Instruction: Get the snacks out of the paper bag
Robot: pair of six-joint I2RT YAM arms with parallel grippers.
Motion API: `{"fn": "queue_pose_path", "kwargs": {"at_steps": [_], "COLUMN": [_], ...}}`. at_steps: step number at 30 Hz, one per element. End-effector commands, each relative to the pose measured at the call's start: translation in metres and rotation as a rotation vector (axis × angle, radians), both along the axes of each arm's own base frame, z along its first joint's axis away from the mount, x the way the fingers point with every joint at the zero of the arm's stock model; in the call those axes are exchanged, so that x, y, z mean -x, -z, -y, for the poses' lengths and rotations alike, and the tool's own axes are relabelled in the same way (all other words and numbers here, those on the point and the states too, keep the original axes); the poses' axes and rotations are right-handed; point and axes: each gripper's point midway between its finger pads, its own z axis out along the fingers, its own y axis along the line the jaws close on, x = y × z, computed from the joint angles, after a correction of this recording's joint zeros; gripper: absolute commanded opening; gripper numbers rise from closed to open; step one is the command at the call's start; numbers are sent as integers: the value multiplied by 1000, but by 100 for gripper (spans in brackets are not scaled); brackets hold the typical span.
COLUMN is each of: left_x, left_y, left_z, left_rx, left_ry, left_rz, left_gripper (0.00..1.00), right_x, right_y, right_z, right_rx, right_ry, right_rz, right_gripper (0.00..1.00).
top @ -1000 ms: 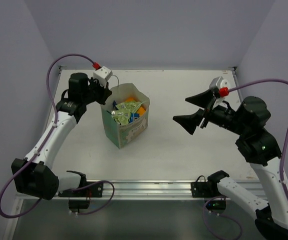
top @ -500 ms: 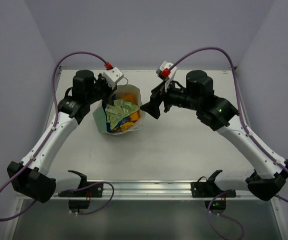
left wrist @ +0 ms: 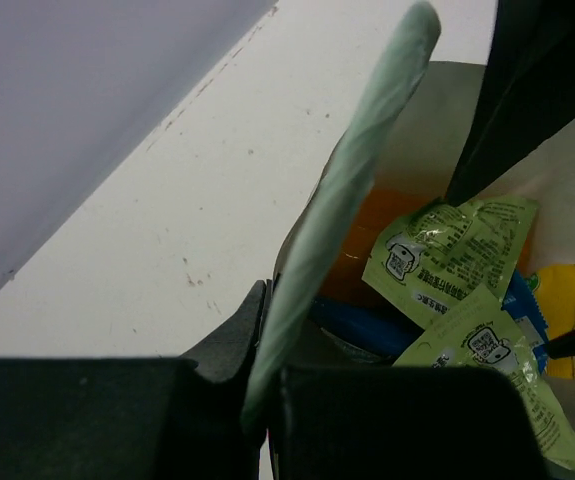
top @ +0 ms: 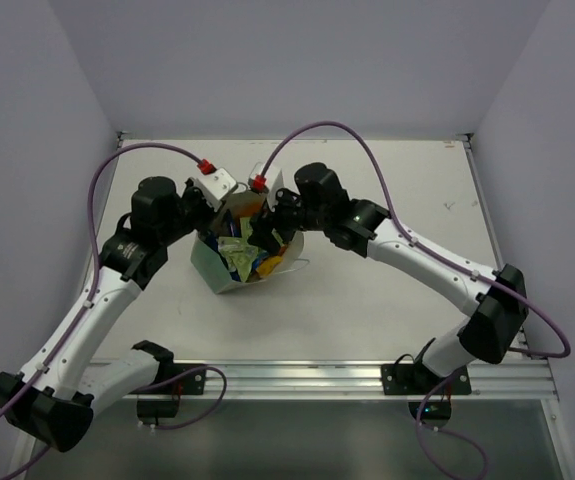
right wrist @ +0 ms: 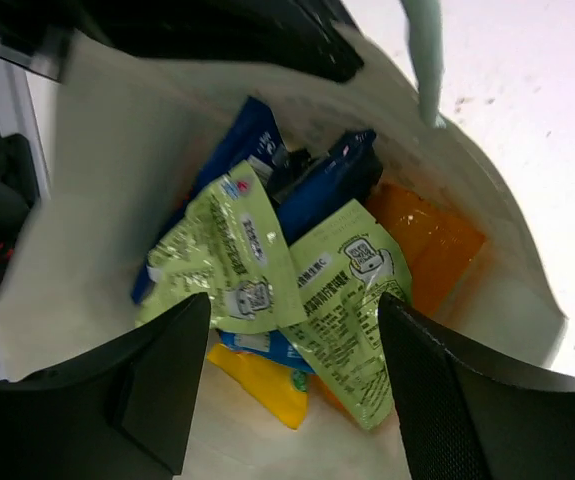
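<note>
The mint-green paper bag [top: 229,272] stands tilted at the table's left middle, its mouth open upward. My left gripper [top: 225,203] is shut on the bag's far-left rim [left wrist: 359,165]; the rim runs between its fingers [left wrist: 229,345]. My right gripper [top: 266,226] is open and reaches into the bag's mouth, its jaws astride two pale green sachets [right wrist: 235,252] [right wrist: 355,292]. Under them lie two dark blue chip bags [right wrist: 319,180], an orange pouch [right wrist: 435,240], a blue candy pack [right wrist: 252,343] and a yellow pack [right wrist: 264,382]. The sachets [left wrist: 457,250] also show in the left wrist view.
The white table [top: 397,200] is walled in at the back and both sides. A metal rail [top: 297,375] runs along its near edge. Purple cables [top: 337,135] arch over both arms above the bag.
My right arm has swung from the right side over to the bag and its open gripper has dropped into the mouth. My left gripper has tilted and shifted the bag slightly toward me.
</note>
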Motion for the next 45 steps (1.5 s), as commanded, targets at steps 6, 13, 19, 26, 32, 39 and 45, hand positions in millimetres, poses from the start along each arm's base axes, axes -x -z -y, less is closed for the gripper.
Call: {"fn": "queue_pose_path", "kwargs": {"at_steps": [6,13,19,26,32,39,45], "left_x": [7,6,2,-6,-7,-10,-22], "left_y": [-33,-35,-38,-40,-33,-33,-49], "left_z": [10,11,8,0,0,-7,-20], "left_rx": [84,103,124,147,141,134,117], "left_ry": [53,47,12,-65,-70,-109,-189], "left_rz": [127,118,117,114,102,116,193], "left_gripper": [0,0,0,0,0,0,0], "right_x": [-13,-3,4,8,11,18,8], "right_y": [40,59,76,84,53,-24,-87], "right_z": [-17,-23,-23,-20,-16,-1,45], "right_rx": [31,43,85,106,58,-55,-125], "right_ry": [15,-11,-31,-33,-30,-15,151], "right_rz": [-53,-147,-205,-225,-177,-57,106], "right_gripper": [73,73,65,49,17,0,0]}}
